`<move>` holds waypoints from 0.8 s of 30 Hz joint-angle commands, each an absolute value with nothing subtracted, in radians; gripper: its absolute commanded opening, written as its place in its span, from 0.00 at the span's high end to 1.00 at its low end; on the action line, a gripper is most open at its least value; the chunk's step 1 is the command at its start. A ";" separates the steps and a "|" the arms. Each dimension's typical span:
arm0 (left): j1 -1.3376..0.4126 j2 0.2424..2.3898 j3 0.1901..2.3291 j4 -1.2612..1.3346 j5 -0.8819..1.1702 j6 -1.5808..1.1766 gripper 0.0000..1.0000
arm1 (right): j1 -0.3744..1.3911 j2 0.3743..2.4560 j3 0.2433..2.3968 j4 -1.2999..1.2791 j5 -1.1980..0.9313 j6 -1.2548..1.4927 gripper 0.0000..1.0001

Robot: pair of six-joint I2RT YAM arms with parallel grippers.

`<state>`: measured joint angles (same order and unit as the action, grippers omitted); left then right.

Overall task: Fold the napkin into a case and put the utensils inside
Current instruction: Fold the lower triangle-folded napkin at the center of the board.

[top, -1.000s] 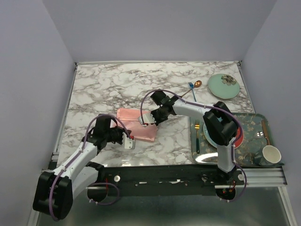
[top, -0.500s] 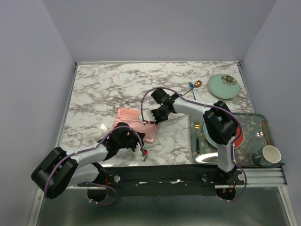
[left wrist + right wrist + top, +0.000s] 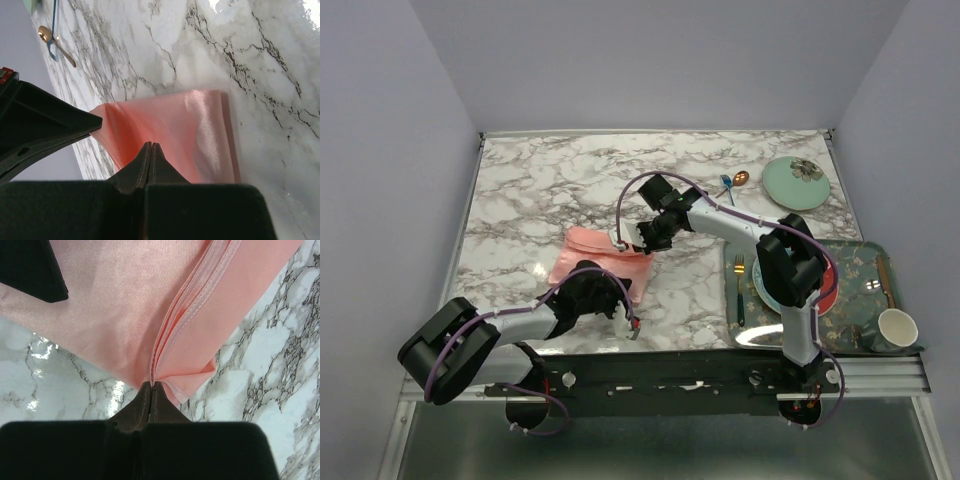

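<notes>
Top external view: salmon-pink napkin [image 3: 595,262], folded down to a small layered panel, on the marble bench [image 3: 540,190] left of centre, its near part hunched up off the surface. The left end effector [image 3: 616,298] is at its near right edge and the right end effector [image 3: 634,243] at its far right corner. The copper spoon [image 3: 740,179] and blue fork [image 3: 727,185] lie together well apart at the far right, beside a green plate [image 3: 795,182]. A teal-handled fork [image 3: 739,290] rests on the tray [image 3: 850,262] and is not wanted. Finger closure is too small to read in this view. Left wrist view: fingers drawn together to a point, nipping the napkin's near edge, the cloth rising away in a smooth glossy sheet. Spoon and fork show small at upper left, and the layering is not visible. Right wrist view: fingers likewise closed, pinching the corner where several hemmed edges converge. The stacked hems show only here, as does a dark wedge at upper left, probably the other end effector. Handling, as judged: light, limp, slippery satin, its layers likely to slide apart or slump if released unevenly. It is best held at hems and corners, where stitching gives some purchase, with both sides kept level. The pocket opening cannot be identified in any view.
</notes>
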<state>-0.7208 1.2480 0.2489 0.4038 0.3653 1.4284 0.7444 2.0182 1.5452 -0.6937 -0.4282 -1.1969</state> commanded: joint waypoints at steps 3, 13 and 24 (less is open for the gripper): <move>-0.733 1.261 0.253 0.405 0.344 1.419 1.00 | 0.742 2.029 1.568 -0.767 -0.494 -1.160 0.99; -0.739 1.282 0.270 0.374 0.341 1.417 1.00 | 0.744 2.052 1.623 -0.811 -0.543 -1.089 0.99; -0.744 1.304 0.288 0.344 0.342 1.408 1.00 | 0.745 2.069 1.670 -0.865 -0.597 -1.039 0.99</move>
